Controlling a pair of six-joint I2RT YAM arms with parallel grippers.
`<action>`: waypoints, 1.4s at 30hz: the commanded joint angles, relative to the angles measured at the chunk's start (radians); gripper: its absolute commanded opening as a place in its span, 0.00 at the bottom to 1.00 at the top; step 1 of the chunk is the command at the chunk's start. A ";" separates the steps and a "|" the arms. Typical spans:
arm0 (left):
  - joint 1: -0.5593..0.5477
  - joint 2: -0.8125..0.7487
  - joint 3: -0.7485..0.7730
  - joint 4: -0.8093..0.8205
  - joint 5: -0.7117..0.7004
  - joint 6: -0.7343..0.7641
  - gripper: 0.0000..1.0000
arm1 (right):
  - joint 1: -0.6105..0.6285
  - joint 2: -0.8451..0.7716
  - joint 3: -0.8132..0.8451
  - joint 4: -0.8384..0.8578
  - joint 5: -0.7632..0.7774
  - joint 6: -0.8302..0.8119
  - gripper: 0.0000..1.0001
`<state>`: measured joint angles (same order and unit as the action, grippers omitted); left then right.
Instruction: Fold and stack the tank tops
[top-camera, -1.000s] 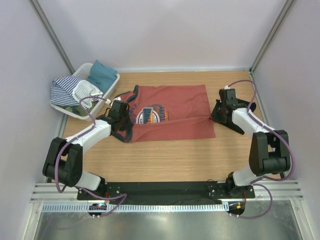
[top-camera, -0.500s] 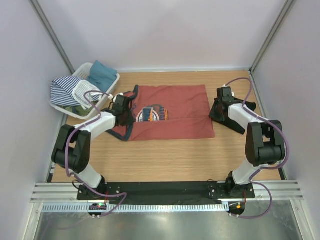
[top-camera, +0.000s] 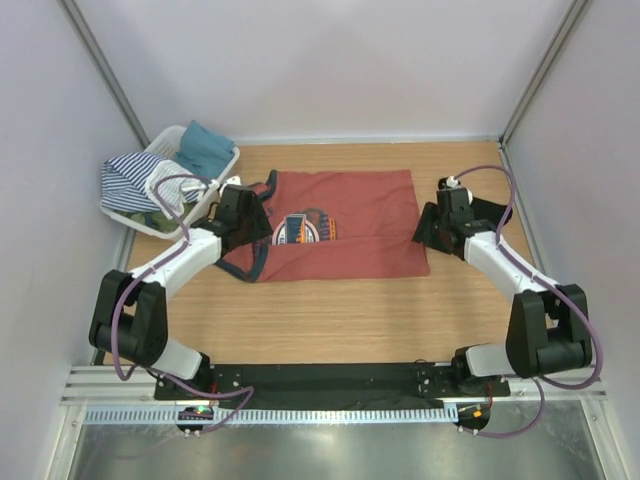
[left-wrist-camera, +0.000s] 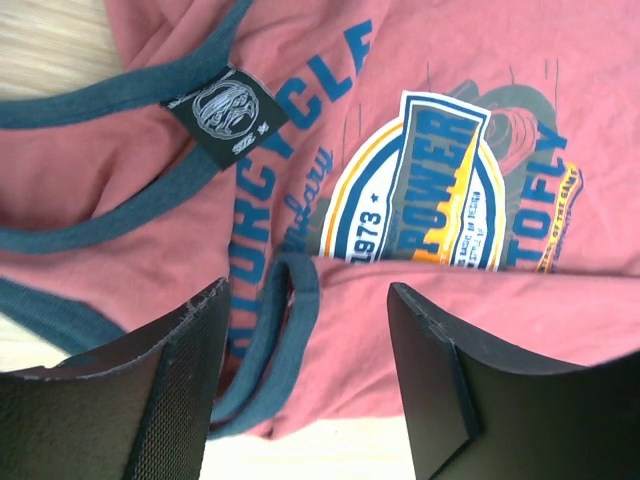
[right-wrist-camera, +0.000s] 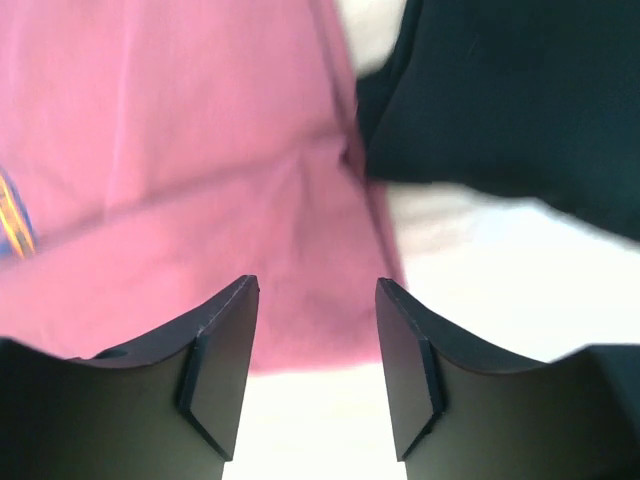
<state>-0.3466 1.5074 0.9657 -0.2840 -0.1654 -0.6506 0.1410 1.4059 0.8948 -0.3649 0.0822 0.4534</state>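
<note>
Rust-red tank top (top-camera: 350, 225) is laid part-folded on the table (top-camera: 330, 320), with the black tank top (right-wrist-camera: 500, 90) just beside its right edge. Left gripper (left-wrist-camera: 308, 290) and right gripper (right-wrist-camera: 315, 285) are held wide, nothing gripped. Risk: the folded hem may be snagged by a finger and dragged open

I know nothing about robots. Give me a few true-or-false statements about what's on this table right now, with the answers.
1. The red tank top lies on the table. True.
2. The left gripper is pinching a strap. False: its jaws stand open, gripping nothing.
3. The black tank top lies beside the red one's right end. True.
4. The white basket is empty. False: a striped cloth and a teal cloth sit in it.
</note>
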 joint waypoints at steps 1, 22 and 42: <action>0.004 -0.052 -0.042 -0.004 -0.003 0.019 0.66 | 0.038 -0.068 -0.075 -0.011 -0.032 0.018 0.57; 0.003 0.194 0.079 0.003 0.060 0.040 0.51 | 0.197 -0.154 -0.176 -0.051 0.195 0.131 0.57; 0.003 0.096 0.073 -0.041 0.089 0.031 0.37 | 0.108 0.205 0.165 -0.037 0.271 0.062 0.48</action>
<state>-0.3466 1.6684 1.0183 -0.3195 -0.0948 -0.6193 0.2516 1.5852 1.0084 -0.4385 0.3416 0.5251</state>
